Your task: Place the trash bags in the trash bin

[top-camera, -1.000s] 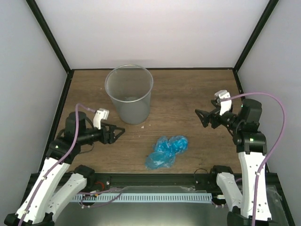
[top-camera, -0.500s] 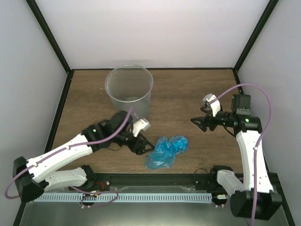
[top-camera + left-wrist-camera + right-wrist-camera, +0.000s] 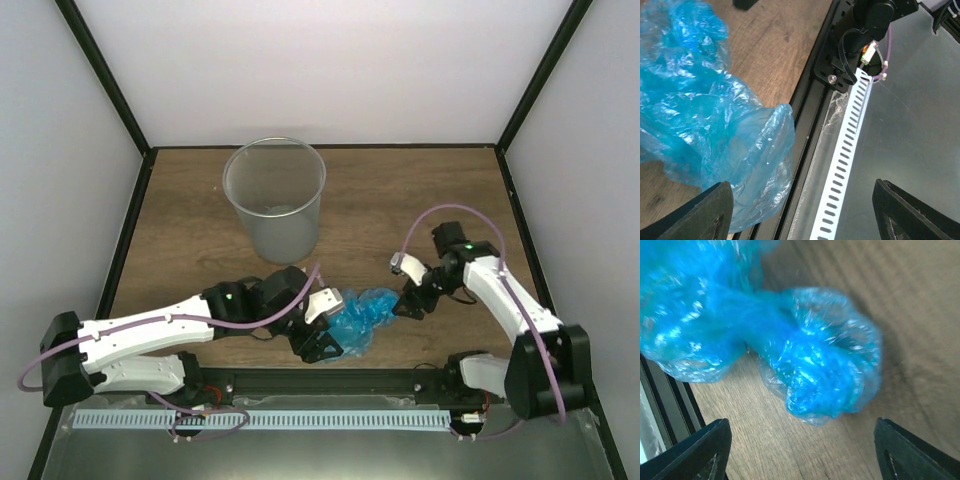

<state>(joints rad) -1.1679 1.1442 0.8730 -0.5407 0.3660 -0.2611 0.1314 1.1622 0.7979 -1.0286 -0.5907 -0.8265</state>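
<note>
My left gripper (image 3: 322, 346) stands wide, closed on nothing. Through its wrist camera I see both fingers (image 3: 695, 212) far apart. The trash bags (image 3: 360, 315) are a crumpled, glossy blue bundle lying ahead of it and off to one side. One loose lobe of film reaches down into the gap right beside one finger, and I cannot tell whether it touches. The rest of the gap looks down on the black rail (image 3: 810, 125) at the near edge of the worktop (image 3: 420, 190) and on the white slotted strip (image 3: 845, 150) beyond it.

My right gripper (image 3: 408, 303) is also spread wide and holds nothing. It sits at the opposite end of the bundle, pointing into it, so the bags lie between my two grippers. In the right wrist view the fingers (image 3: 695, 450) frame the bottom corners, and a rounded, wrinkled knot of blue film sits just ahead of them, centred on the gap and resting on the wood. That view is somewhat blurred, so I cannot tell whether the fingertips touch the plastic.

The trash bin (image 3: 272, 225) stands upright on the worktop, well apart from both grippers. It is farther from my bases than the left gripper, and to the left of the right gripper and farther back. No blue film is in it.
</note>
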